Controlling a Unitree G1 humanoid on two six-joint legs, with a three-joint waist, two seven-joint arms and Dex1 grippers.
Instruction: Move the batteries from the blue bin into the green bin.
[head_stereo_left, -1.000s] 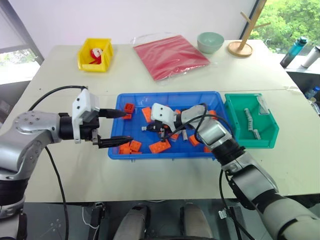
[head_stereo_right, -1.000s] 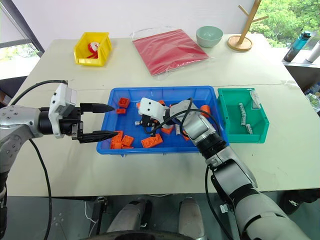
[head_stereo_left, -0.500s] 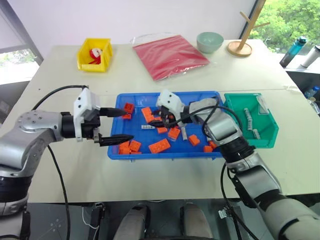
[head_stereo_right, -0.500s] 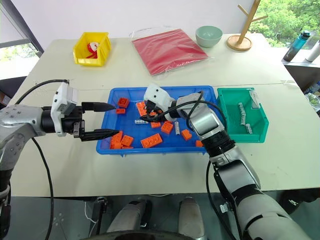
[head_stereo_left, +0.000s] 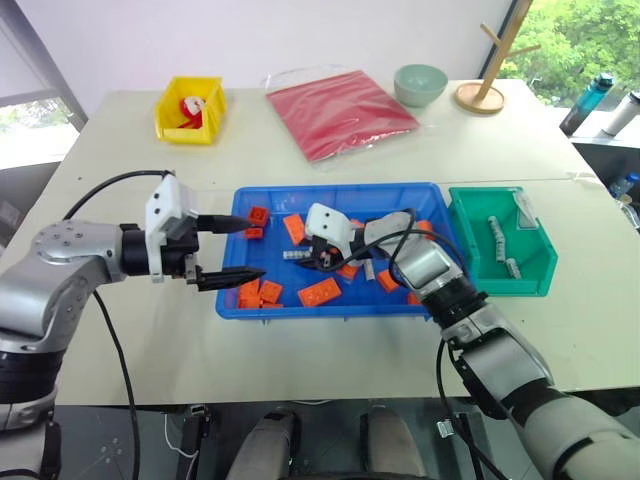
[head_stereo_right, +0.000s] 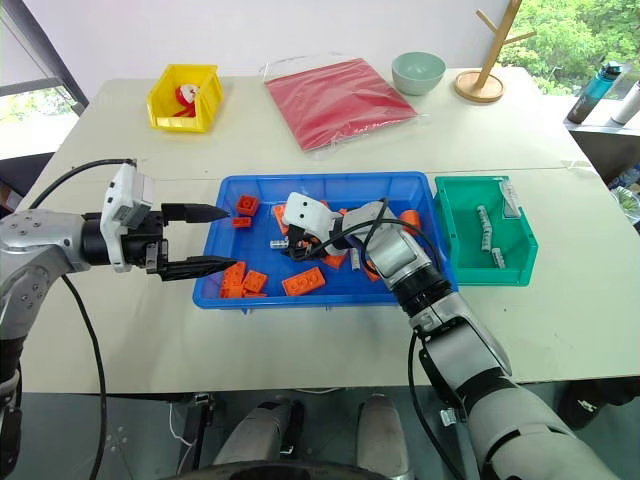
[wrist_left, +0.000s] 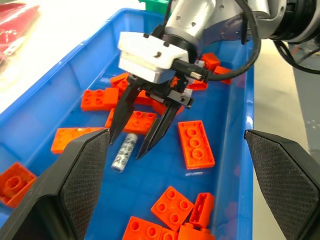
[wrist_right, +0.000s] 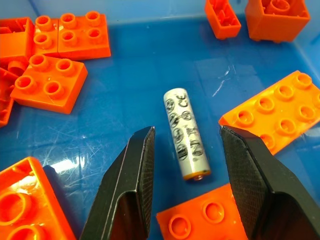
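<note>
While my left gripper (head_stereo_left: 243, 249) hovers open, my right gripper (wrist_right: 187, 160) straddles, fingers parted, a battery (wrist_right: 186, 134) in the blue bin (head_stereo_left: 330, 306).

Black print runs along the battery (wrist_right: 186, 134) lying in the blue bin (wrist_right: 150, 75); only a "CE" mark can be read

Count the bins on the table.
3: the yellow bin at the far left, the blue bin in the middle, and the green bin right beside it on its right. None seems hidden.
</note>
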